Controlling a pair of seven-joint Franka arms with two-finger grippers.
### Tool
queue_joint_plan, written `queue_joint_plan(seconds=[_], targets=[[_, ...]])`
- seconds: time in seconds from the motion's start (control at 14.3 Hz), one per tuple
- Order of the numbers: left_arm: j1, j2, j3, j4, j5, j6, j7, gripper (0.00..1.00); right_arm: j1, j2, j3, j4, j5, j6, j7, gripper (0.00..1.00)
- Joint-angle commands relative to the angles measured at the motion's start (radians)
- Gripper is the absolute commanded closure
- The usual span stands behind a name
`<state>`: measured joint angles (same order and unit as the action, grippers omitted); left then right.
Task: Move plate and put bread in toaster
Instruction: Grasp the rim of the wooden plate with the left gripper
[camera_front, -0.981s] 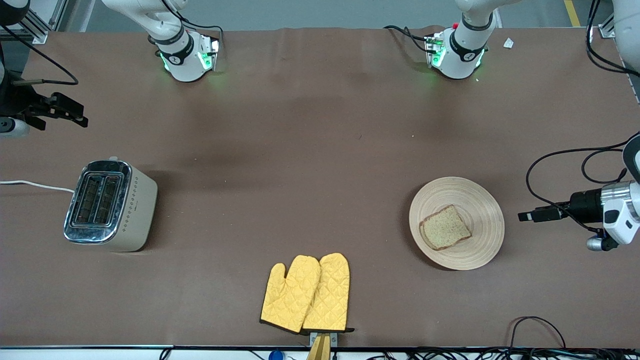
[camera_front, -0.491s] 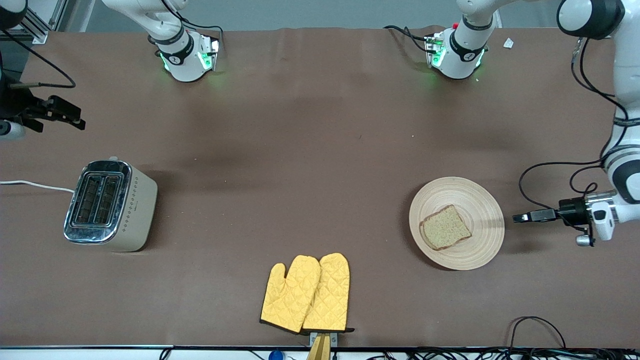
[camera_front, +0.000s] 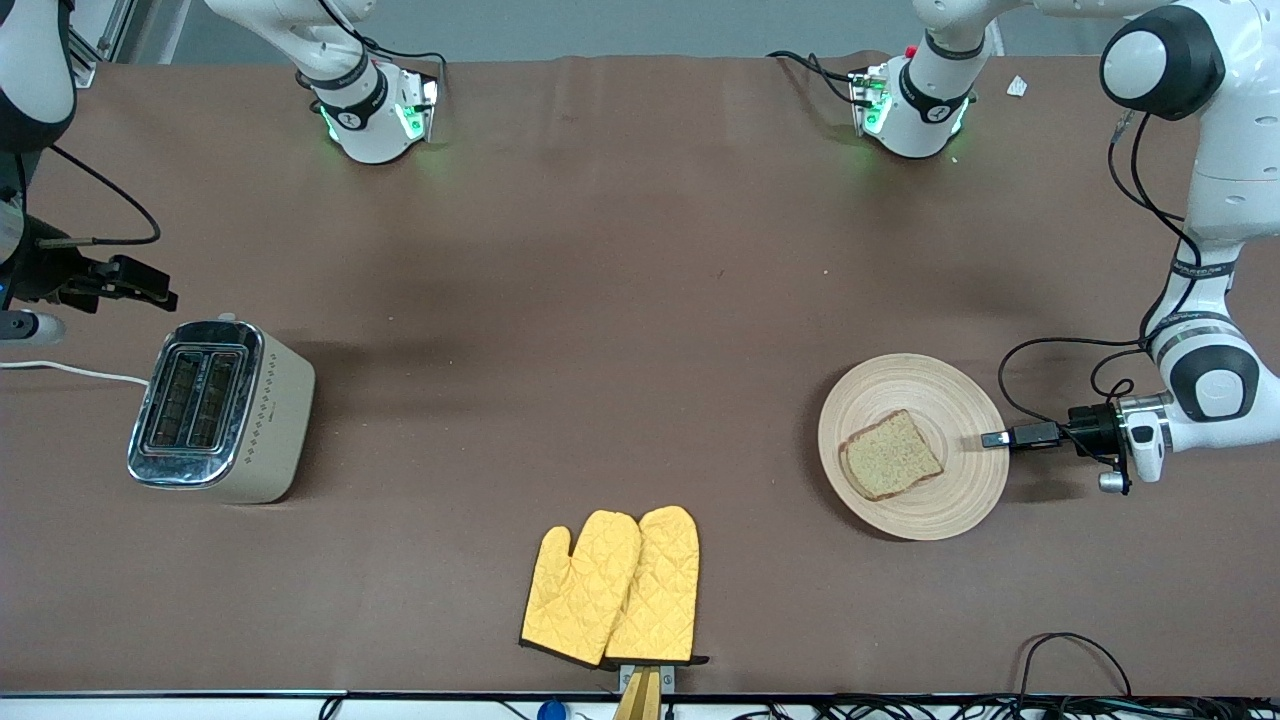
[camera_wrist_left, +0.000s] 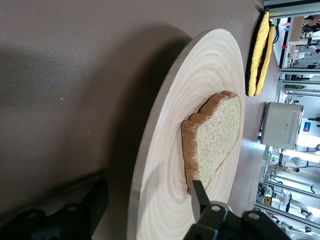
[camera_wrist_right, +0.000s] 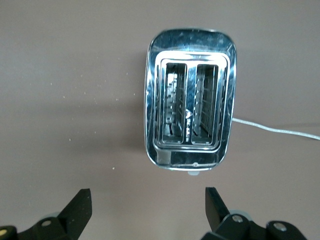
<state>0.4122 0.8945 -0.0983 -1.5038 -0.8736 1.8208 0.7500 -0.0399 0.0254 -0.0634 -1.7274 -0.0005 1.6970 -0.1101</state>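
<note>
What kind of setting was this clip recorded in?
Most likely a robotics lab staged as a kitchen: two arm bases bolted to a brown-covered table, carrying a toaster, bread on a plate, and oven mitts.

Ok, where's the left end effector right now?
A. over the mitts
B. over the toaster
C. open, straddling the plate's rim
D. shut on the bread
C: the left end effector is open at the plate, with one finger above the rim and the other below it, and the bread lies untouched.

White arms (camera_front: 1215, 190) with black joints, black cables, green-lit bases (camera_front: 375, 115).
</note>
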Motion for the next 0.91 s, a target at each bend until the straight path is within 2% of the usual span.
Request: queue_joint_plan(seconds=[0.0, 0.42, 0.84], targets=[[-0.007, 0.014, -0.001, 0.008, -0.007, 0.000, 0.046, 0.45, -0.006, -0.015, 0.011, 0.000, -0.001, 0.020, 0.009, 0.00], [-0.009, 0.014, -0.001, 0.014, 0.001, 0.000, 0.086, 0.78, 0.018, -0.018, 0.016, -0.003, 0.000, 0.015, 0.010, 0.00], [-0.009, 0.003, -0.007, 0.014, -0.001, -0.008, 0.118, 0.92, 0.052, -0.053, 0.016, 0.006, 0.011, -0.069, 0.024, 0.00]])
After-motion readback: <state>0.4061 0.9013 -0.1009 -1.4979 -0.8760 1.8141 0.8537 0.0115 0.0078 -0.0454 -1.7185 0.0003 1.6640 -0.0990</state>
